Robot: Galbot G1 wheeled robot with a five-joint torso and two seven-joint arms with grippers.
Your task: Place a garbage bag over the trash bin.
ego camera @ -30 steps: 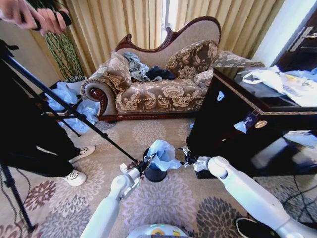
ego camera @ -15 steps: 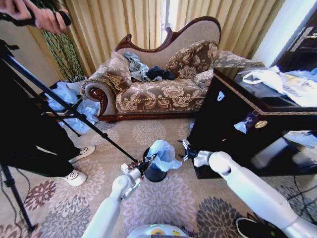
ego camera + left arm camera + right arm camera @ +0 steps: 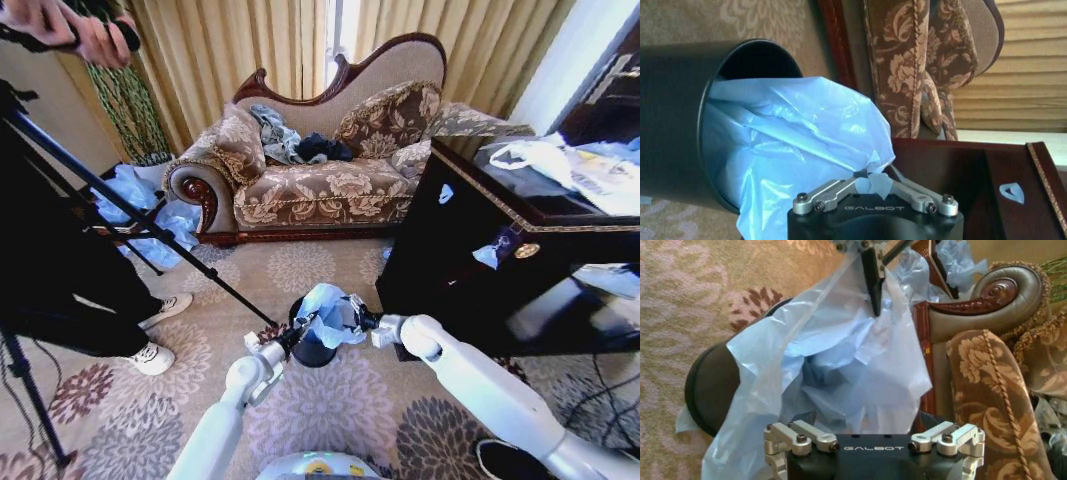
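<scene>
The small black trash bin [image 3: 310, 351] stands on the carpet in front of the sofa. The pale blue garbage bag [image 3: 327, 310] bulges up out of its mouth, partly stuffed inside. My left gripper [image 3: 301, 329] is at the bin's near-left rim, shut on a fold of the bag [image 3: 793, 145], next to the bin's rim [image 3: 705, 125]. My right gripper [image 3: 357, 320] has come up against the bag's right side. In the right wrist view its fingers [image 3: 777, 442] stand wide open with the bag [image 3: 840, 355] just ahead, the bin [image 3: 710, 385] behind it, and the left gripper [image 3: 873, 275] pinching the bag's far side.
A glossy black cabinet [image 3: 470, 250] stands close on the right, with a white printed bag [image 3: 545, 160] on top. The patterned sofa [image 3: 320, 170] is behind the bin. A tripod leg [image 3: 150, 225] and a person's shoes [image 3: 155, 355] are at the left, with a heap of blue plastic [image 3: 150, 205] beyond.
My right gripper has swung left from beside the cabinet to the bag's right side. The left gripper has kept its hold on the bag, and the bag has shifted slightly.
</scene>
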